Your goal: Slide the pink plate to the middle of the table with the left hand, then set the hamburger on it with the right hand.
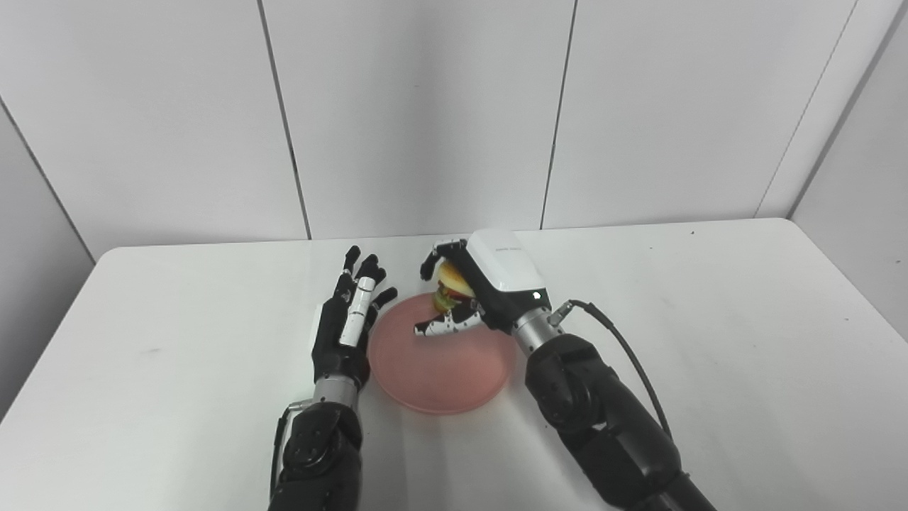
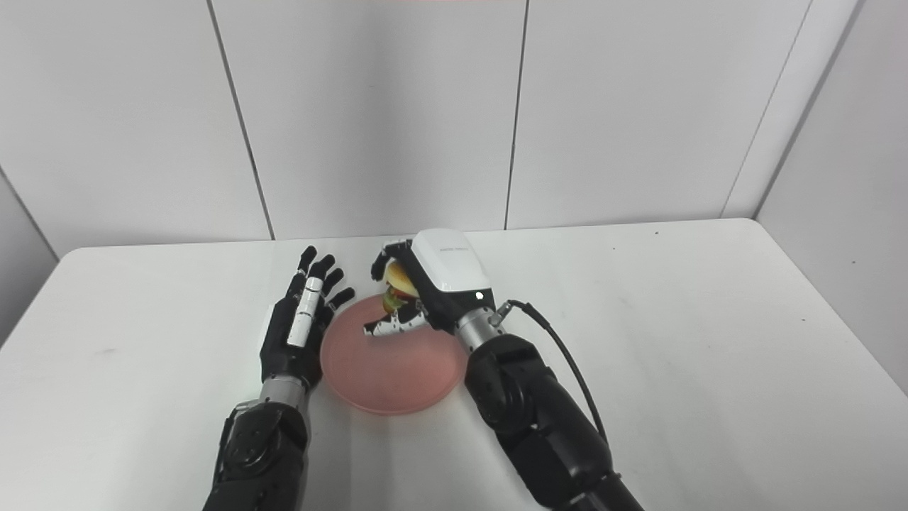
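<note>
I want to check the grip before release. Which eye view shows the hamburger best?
The left eye view, slightly: the hamburger shows bun and filling between the right hand's fingers, above the pink plate's far edge. The right eye view shows the same hamburger, a bit more hidden behind the hand.

You can see only a sliver of the hamburger [image 1: 454,285] between the right hand's [image 1: 481,284] fingers, that hand covers the plate's [image 1: 440,369] far right rim, both arms run off the bottom edge, and whether burger and plate touch is hidden.
</note>
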### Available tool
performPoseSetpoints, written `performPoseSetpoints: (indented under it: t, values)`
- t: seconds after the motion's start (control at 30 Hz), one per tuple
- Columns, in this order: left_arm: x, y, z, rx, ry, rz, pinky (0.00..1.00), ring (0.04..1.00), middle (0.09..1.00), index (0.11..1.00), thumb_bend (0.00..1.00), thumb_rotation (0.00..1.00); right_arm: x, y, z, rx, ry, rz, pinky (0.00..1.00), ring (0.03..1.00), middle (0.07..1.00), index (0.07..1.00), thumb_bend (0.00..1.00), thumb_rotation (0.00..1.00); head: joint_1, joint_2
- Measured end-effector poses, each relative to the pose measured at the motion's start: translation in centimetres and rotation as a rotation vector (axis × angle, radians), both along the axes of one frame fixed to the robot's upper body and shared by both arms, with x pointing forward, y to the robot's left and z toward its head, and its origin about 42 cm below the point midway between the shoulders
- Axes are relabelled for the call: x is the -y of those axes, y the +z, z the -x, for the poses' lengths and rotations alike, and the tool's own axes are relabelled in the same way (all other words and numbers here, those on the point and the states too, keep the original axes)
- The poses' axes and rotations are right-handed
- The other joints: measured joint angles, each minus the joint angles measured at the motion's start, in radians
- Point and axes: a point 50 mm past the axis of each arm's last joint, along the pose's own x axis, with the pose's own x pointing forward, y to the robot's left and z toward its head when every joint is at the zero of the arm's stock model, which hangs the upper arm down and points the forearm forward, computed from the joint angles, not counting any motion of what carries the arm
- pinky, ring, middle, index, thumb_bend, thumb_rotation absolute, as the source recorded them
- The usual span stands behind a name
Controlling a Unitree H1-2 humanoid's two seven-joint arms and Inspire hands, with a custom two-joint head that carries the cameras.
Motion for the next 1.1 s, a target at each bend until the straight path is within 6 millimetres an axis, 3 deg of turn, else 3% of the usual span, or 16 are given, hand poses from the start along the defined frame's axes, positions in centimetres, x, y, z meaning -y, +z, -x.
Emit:
performPoseSetpoints:
  t: [0.2, 0.4, 0.6, 0.77, 0.8, 0.87, 1.0, 1.1]
  values:
    - [0.0, 0.0, 0.0, 0.000, 0.000, -0.004, 0.79, 0.958, 0.978, 0.943, 0.79, 0.67, -1.6, -2.7, 0.3, 0.014, 0.064, 0.077, 0.16, 0.225, 0.312, 0.474, 0.52, 0.16, -0.003, 0.003]
    - [0.0, 0.0, 0.0, 0.001, -0.002, -0.006, 0.81, 0.943, 0.947, 0.937, 0.77, 0.70, -1.7, -4.1, 0.2, 0.030, 0.079, 0.094, 0.18, 0.254, 0.355, 0.479, 0.51, 0.16, -0.008, 0.003]
    - [0.0, 0.0, 0.0, 0.002, -0.001, -0.019, 0.79, 0.925, 0.934, 0.942, 0.74, 0.71, -1.6, -4.3, 0.0, 0.037, 0.078, 0.090, 0.21, 0.287, 0.392, 0.485, 0.51, 0.16, -0.009, 0.002]
    - [-0.1, 0.0, 0.0, 0.001, 0.002, -0.027, 0.78, 0.917, 0.911, 0.937, 0.76, 0.69, -1.5, -4.4, 0.0, 0.047, 0.091, 0.093, 0.30, 0.381, 0.474, 0.491, 0.51, 0.17, -0.011, 0.002]
    - [-0.1, 0.0, 0.0, 0.001, 0.002, -0.027, 0.79, 0.918, 0.908, 0.936, 0.76, 0.69, -1.5, -4.4, 0.1, 0.052, 0.096, 0.097, 0.43, 0.497, 0.568, 0.567, 0.63, 0.42, -0.011, 0.002]
    - [-0.1, 0.0, 0.0, 0.001, 0.001, -0.026, 0.79, 0.918, 0.905, 0.937, 0.77, 0.69, -1.2, -4.3, 0.1, 0.068, 0.106, 0.114, 0.58, 0.618, 0.660, 0.631, 0.71, 0.62, -0.012, 0.002]
    - [-0.3, 0.0, 0.0, 0.001, -0.001, -0.028, 0.79, 0.909, 0.899, 0.938, 0.77, 0.69, -0.5, -3.9, 0.3, 0.094, 0.115, 0.138, 0.75, 0.761, 0.792, 0.711, 0.75, 0.79, -0.012, 0.003]
    - [-0.3, 0.0, 0.0, 0.001, -0.001, -0.030, 0.78, 0.902, 0.893, 0.941, 0.76, 0.70, 0.1, -4.0, 0.4, 0.106, 0.108, 0.143, 0.82, 0.829, 0.863, 0.771, 0.75, 0.80, -0.012, 0.005]
